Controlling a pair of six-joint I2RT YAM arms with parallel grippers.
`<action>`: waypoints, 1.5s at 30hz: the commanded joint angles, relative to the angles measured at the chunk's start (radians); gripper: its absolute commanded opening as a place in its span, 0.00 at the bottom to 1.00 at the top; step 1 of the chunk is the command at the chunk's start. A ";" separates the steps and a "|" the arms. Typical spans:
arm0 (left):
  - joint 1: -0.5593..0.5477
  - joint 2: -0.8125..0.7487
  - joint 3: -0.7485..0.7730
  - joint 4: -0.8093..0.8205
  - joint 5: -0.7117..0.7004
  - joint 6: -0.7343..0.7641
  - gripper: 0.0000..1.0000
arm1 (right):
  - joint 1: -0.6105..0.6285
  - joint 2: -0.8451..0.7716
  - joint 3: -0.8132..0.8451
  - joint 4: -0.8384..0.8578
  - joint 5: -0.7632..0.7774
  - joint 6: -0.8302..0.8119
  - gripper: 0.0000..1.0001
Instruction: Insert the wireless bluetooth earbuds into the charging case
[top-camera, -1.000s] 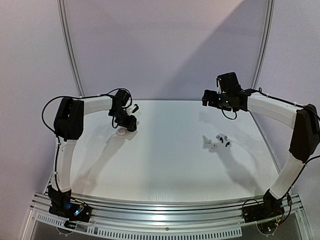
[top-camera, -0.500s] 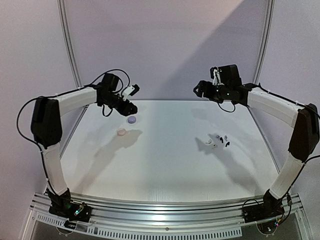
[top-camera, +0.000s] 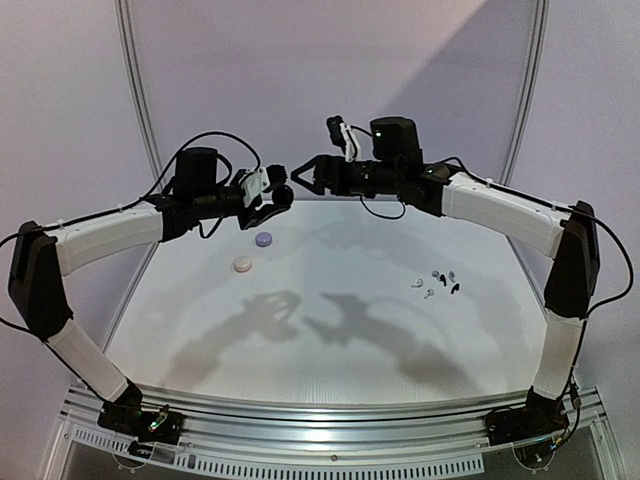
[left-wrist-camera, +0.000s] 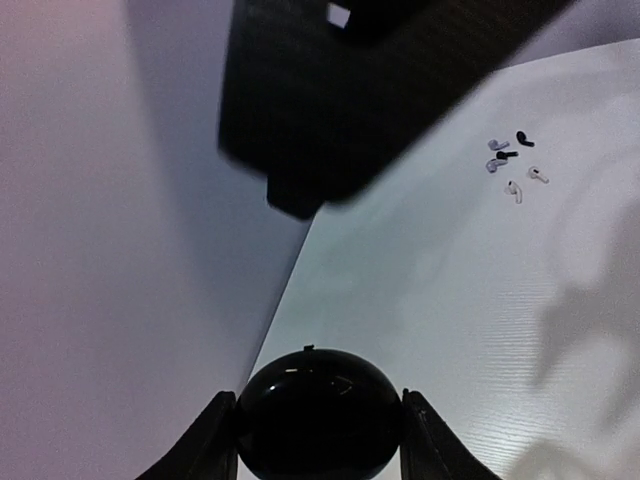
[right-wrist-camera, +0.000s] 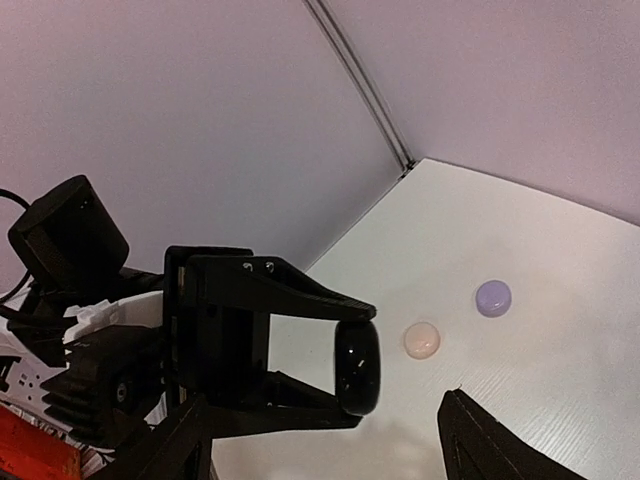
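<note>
Earbuds (top-camera: 437, 281), black, white and lavender, lie loose in a cluster on the surface (top-camera: 330, 250), right side. Left hand (top-camera: 277, 197) clamps a closed black round case (left-wrist-camera: 318, 415) aloft; right hand (top-camera: 303, 180) gapes empty beside it. Lavender case (top-camera: 264, 239) and peach case (top-camera: 242, 263) lie on the surface beneath.

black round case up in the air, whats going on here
The left tool holds the black round case above the table. The right tool faces it, jaws open, not touching. The earbuds lie loose on the right, none in a case. A lavender case and a peach case sit below.
</note>
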 joint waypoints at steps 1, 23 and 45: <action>-0.024 -0.029 -0.029 0.104 -0.028 0.035 0.30 | 0.010 0.074 0.068 -0.052 -0.006 -0.032 0.78; -0.043 -0.040 -0.062 0.168 -0.052 0.031 0.30 | 0.025 0.212 0.165 -0.005 -0.107 0.013 0.31; 0.077 -0.050 0.111 -0.493 0.732 -0.182 0.76 | 0.058 -0.076 0.080 -0.396 -0.233 -0.876 0.00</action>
